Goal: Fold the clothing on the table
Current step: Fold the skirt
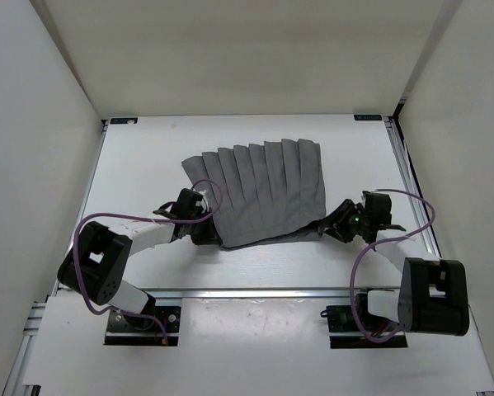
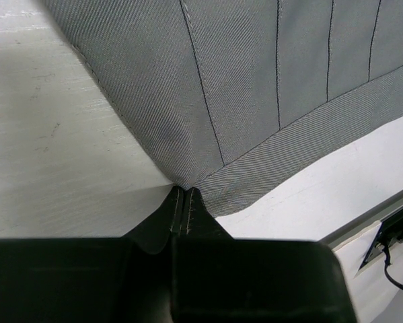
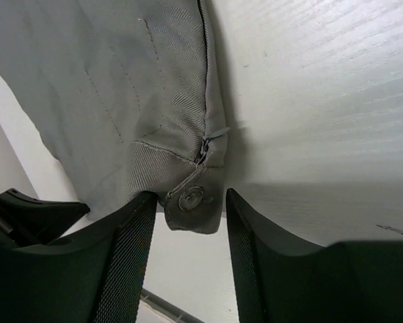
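Both arms, nearest the lens, are bent low and inward over the white surface (image 1: 148,157). Grey pleated twill clothing (image 1: 267,190) is spread flat at its middle. Its near-left waistband corner is pinched in the clenched left claw (image 2: 184,202). The right claw (image 1: 329,224) is released, straddling the waistband corner with its button (image 3: 190,199).

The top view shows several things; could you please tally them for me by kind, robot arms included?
Grey skirt: 1
Robot arms: 2 (left arm, right arm)
Black corner marks: 2 ()
White table: 1
Total: 6
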